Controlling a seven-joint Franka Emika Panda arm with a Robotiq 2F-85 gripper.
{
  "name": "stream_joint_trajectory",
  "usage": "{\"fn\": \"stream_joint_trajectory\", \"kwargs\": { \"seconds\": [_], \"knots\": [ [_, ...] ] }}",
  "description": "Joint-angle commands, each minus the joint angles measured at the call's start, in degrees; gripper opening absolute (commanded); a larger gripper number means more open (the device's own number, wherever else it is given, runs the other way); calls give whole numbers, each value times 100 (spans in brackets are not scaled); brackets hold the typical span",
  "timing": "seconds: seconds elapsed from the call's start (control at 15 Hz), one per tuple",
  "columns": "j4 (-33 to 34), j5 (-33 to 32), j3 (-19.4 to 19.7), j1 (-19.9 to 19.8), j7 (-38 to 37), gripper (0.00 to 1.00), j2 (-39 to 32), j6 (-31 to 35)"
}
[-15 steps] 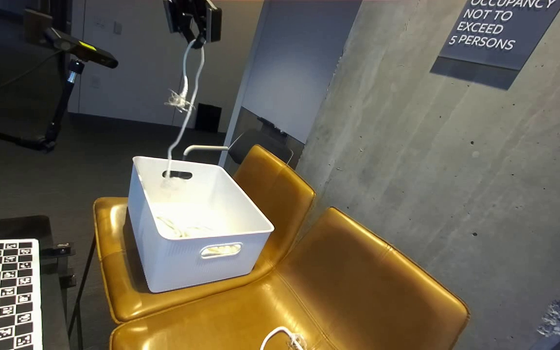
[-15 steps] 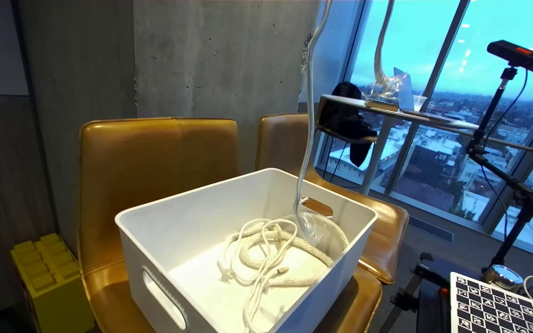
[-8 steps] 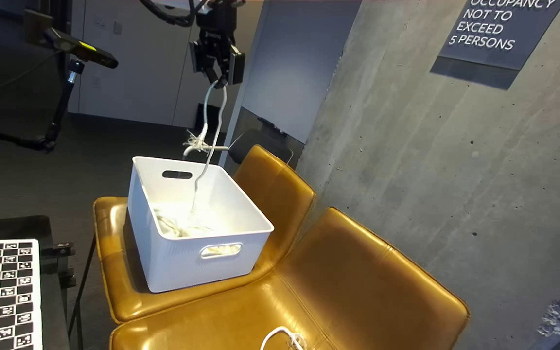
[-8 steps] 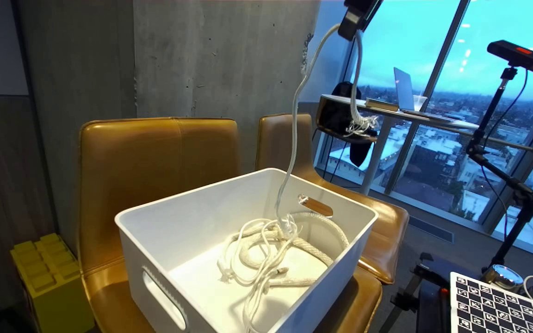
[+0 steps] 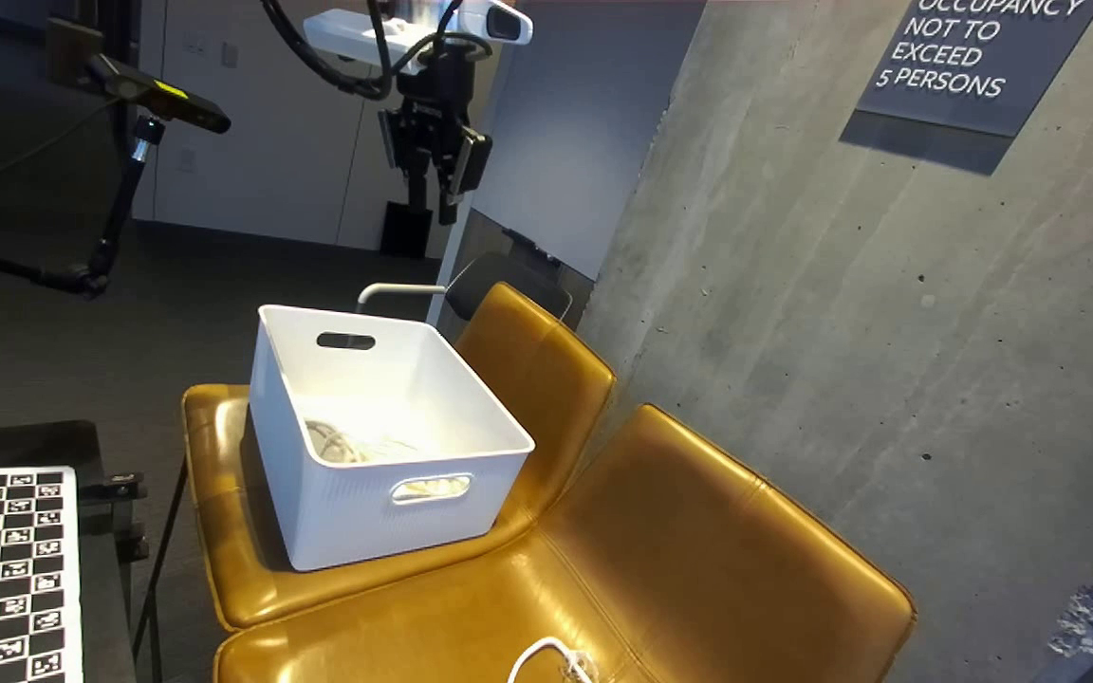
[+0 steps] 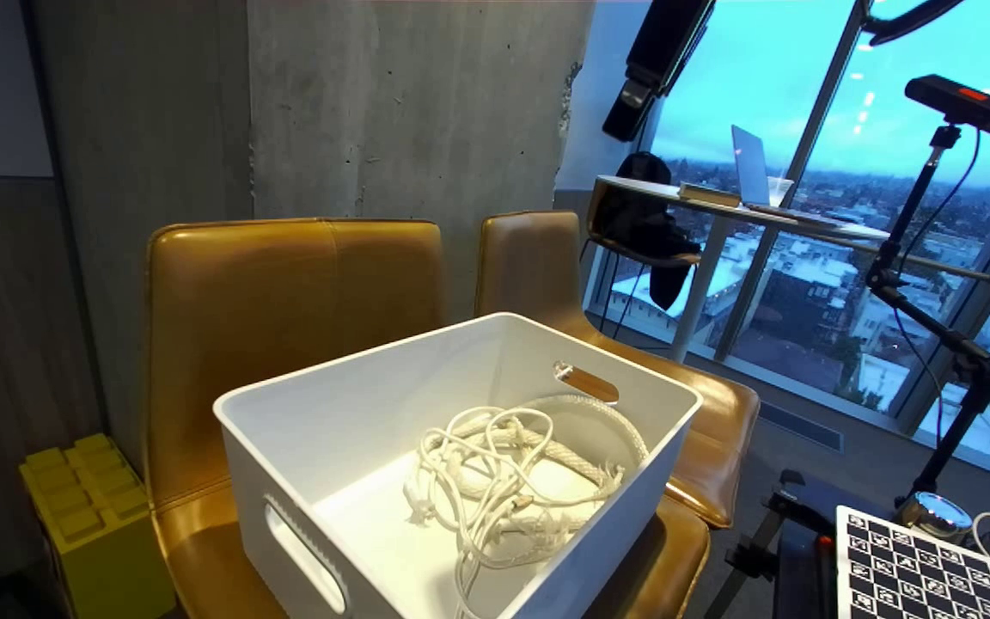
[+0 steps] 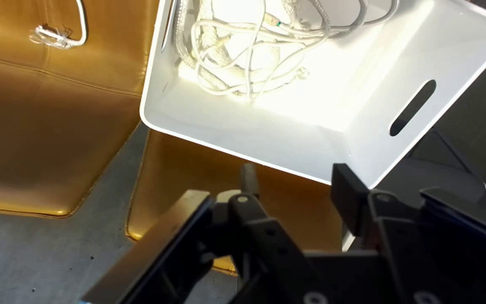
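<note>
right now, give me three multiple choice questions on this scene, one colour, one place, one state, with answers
1. What colour is the chair under the bin?
A navy; B golden brown; C white

2. Where does the cord tangle lie?
A inside the bin; B under the chair; C between the jaws

3. How do the jaws stand?
A fully shut; B gripping the bin; C open, nothing held

1 B: its leathery surface shows that colour in both exterior views.
2 A: its loops show in there in an exterior view.
3 C: the wrist view shows a bare gap between them.
</note>
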State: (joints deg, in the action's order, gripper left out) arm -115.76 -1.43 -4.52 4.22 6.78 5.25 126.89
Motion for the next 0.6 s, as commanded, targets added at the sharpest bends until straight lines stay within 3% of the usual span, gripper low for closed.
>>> {"fn": "stream_joint_trajectory", "kwargs": {
  "seconds": [0.0,0.13,0.53],
  "knots": [
    [-337,43,106,-45,223,83,243,108],
    [-523,18,234,-138,356,98,234,181],
    [-828,142,826,-609,1326,100,-343,538]
  ]
}}
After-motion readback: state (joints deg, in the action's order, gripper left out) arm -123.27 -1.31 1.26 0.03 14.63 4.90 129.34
